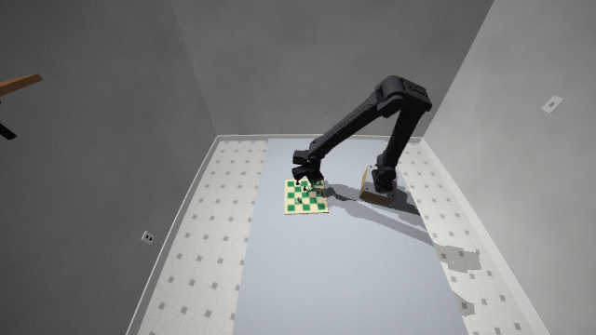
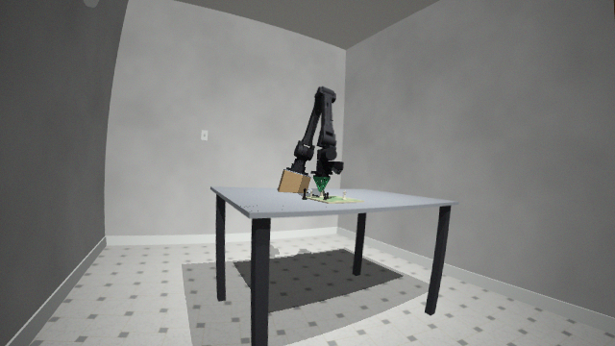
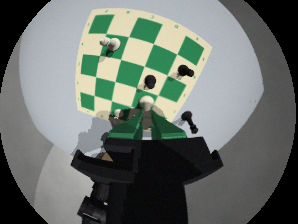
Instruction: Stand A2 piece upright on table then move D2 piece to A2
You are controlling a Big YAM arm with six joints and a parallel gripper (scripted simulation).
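Note:
The green-and-cream chessboard [image 1: 305, 197] lies on the grey table, and it also shows in the wrist view [image 3: 143, 63]. My gripper [image 3: 147, 113] is low over the board's near edge, its green fingers shut on a white piece [image 3: 145, 100] that stands on a square in the second row from that edge. A black piece [image 3: 189, 121] stands upright on the table just off the board's near right corner; it also shows in the exterior view [image 2: 305, 194]. I cannot read the square labels.
Other pieces on the board are a black one [image 3: 150, 82], a black one [image 3: 184, 71] near the right edge, and a white one [image 3: 109, 44] at the far left. A pale piece [image 3: 119, 115] sits beside my left finger. A tan box [image 1: 372, 190] is at the arm's base.

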